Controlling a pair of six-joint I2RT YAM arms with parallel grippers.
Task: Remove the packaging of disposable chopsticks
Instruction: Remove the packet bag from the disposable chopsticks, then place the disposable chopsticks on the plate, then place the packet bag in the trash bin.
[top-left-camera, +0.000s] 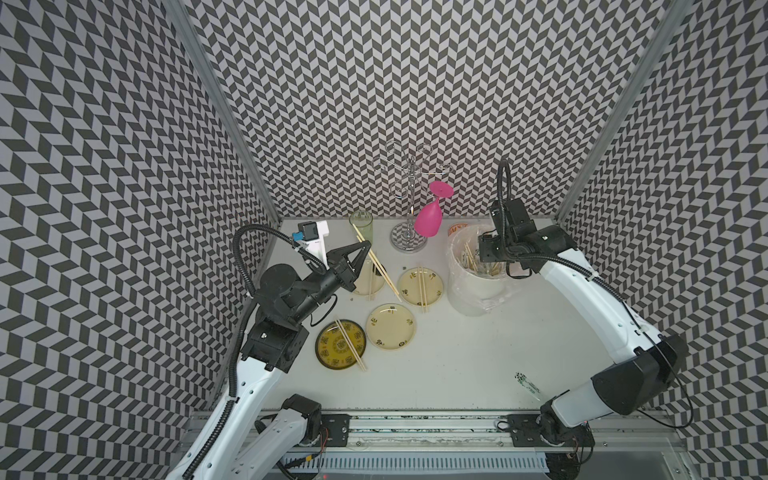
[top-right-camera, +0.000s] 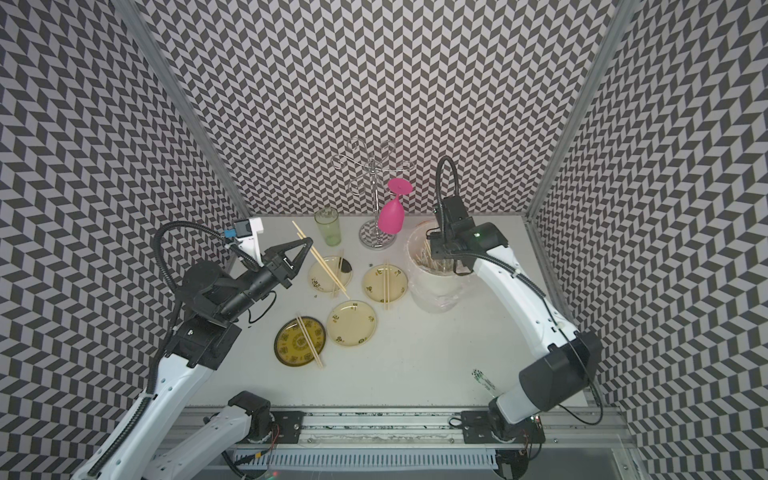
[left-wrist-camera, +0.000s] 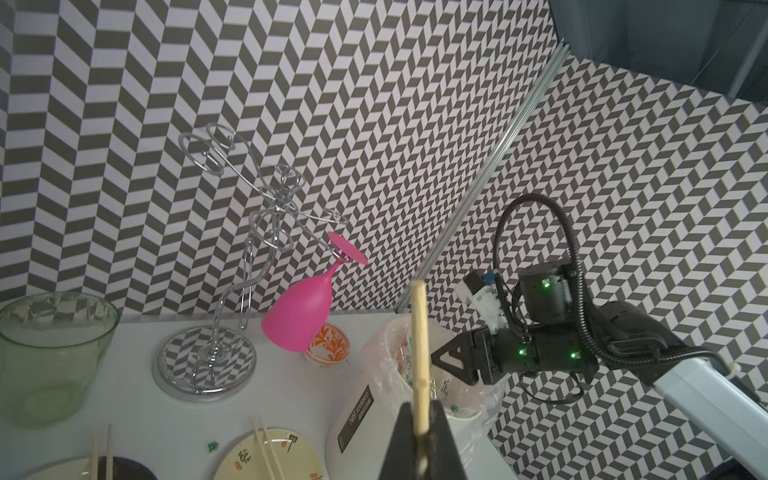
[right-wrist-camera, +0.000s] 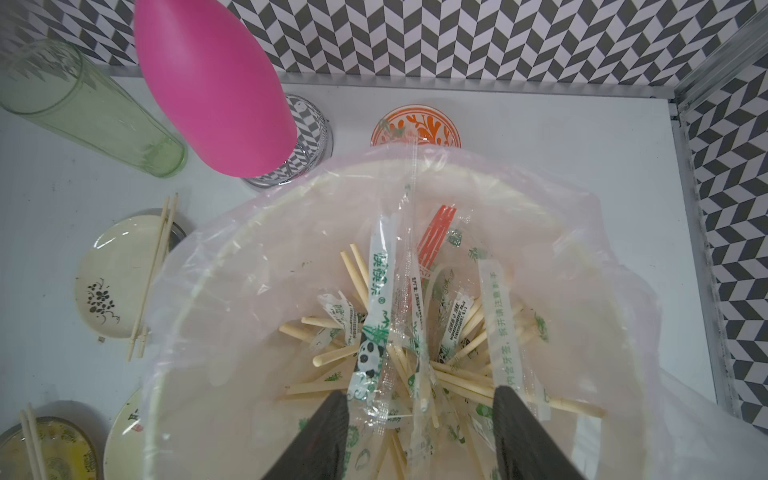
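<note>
Closed left fingers (left-wrist-camera: 401, 449) pinch chopsticks (left-wrist-camera: 419, 332); right fingers (right-wrist-camera: 324, 440) spread.

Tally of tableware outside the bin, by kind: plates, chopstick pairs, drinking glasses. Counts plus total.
plates: 4
chopstick pairs: 4, one held in the left hand
drinking glasses: 2
total: 10

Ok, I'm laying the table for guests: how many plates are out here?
4: a pale plate by the left gripper, a second pale plate beside the bucket, a third pale plate nearer the front, and a dark yellow plate beside it. None looks hidden.
</note>
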